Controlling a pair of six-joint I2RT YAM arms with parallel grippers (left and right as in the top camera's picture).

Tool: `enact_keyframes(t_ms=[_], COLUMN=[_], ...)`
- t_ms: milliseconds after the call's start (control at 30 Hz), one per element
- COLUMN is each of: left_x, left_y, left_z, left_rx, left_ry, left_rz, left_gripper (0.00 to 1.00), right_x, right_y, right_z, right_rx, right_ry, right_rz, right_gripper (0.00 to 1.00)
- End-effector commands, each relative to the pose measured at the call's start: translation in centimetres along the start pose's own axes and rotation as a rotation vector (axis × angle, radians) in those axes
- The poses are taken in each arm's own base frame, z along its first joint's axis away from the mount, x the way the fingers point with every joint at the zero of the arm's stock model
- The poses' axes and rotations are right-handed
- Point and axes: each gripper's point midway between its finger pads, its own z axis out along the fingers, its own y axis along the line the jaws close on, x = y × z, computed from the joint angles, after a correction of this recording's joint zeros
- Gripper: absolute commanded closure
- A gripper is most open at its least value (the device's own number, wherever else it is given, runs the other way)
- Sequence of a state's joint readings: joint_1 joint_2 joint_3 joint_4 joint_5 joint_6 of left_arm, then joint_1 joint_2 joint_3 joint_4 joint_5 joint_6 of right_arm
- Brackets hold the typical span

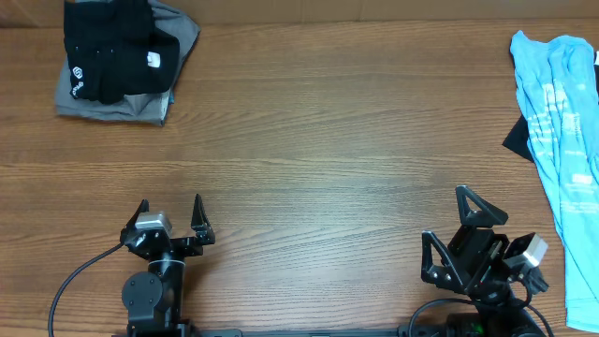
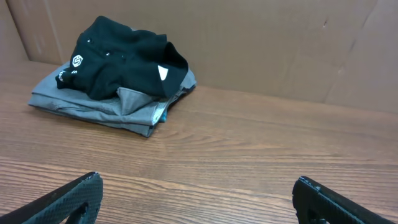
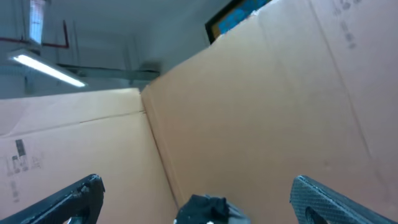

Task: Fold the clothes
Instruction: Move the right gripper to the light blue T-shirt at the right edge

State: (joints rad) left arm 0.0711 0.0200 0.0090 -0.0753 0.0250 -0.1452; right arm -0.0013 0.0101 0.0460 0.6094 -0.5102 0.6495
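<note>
The left gripper (image 1: 169, 208) is sitting low over the wooden table (image 1: 309, 150). Its jaws are standing wide open and are holding nothing. Only bare wood is showing between them.

Far out in front of these jaws, and off to their left, a pile of folded clothes is resting on the table. A black garment (image 2: 124, 56) with little white marks is lying on top. A grey garment (image 2: 93, 106) is lying flat under it. The pile is well apart from the jaws. Right behind the pile, a brown cardboard wall (image 2: 280, 43) is standing.

The right gripper (image 1: 442, 212) is sitting at the near side of the table too, well apart from the left one. Its jaws are also standing wide open and are holding nothing. They are tipping upward, so its own camera is looking at the cardboard wall and a long ceiling light (image 3: 46, 67). Low down between the two fingers a dark lump (image 3: 205, 210) is showing, and I cannot tell what it is.

The light blue T-shirt (image 1: 562, 122) is lying off to the right of these jaws, along the right edge of the table. It is stretching out in a long, crumpled strip with white lettering facing up. A bit of black cloth (image 1: 518, 139) is peeking out from under its left side. The T-shirt is not touching the jaws.
</note>
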Motion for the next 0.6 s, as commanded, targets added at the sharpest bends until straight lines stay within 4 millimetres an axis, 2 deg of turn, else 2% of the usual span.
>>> enact_keyframes(t_ms=[0,133,233,333,433,533,567], left_x=[0.2,0.2,0.2,0.2,0.2,0.2,0.2], left_y=[-0.1,-0.1,-0.1,-0.1,-0.1,-0.1,-0.1], left_z=[0.0,0.0,0.0,0.0,0.0,0.0,0.0], left_rx=[0.002,0.002,0.002,0.002,0.002,0.002,0.002], left_ry=[0.005,0.005,0.005,0.005,0.005,0.005,0.005], left_rz=[0.027,0.027,0.027,0.027,0.027,0.027,0.027], left_gripper=[0.00,0.00,0.00,0.00,0.00,0.00,0.00], right_x=[-4.2,-7.6,-11.0,-12.7,-11.7,-9.3,-8.1], right_y=[2.6,1.0,-3.4,-6.7,-10.0,-13.9,-15.9], right_z=[1.5,3.5,4.2,5.4,7.9,10.2,11.0], right_rx=[-0.007,0.197,0.522,0.720,0.798,0.862,0.884], right_ry=[0.000,0.092,0.127,0.216,0.404,0.603,0.694], right_rz=[-0.137,-0.234,-0.233,-0.267,-0.278,-0.246,-0.247], right_gripper=[0.00,0.00,0.00,0.00,0.00,0.00,0.00])
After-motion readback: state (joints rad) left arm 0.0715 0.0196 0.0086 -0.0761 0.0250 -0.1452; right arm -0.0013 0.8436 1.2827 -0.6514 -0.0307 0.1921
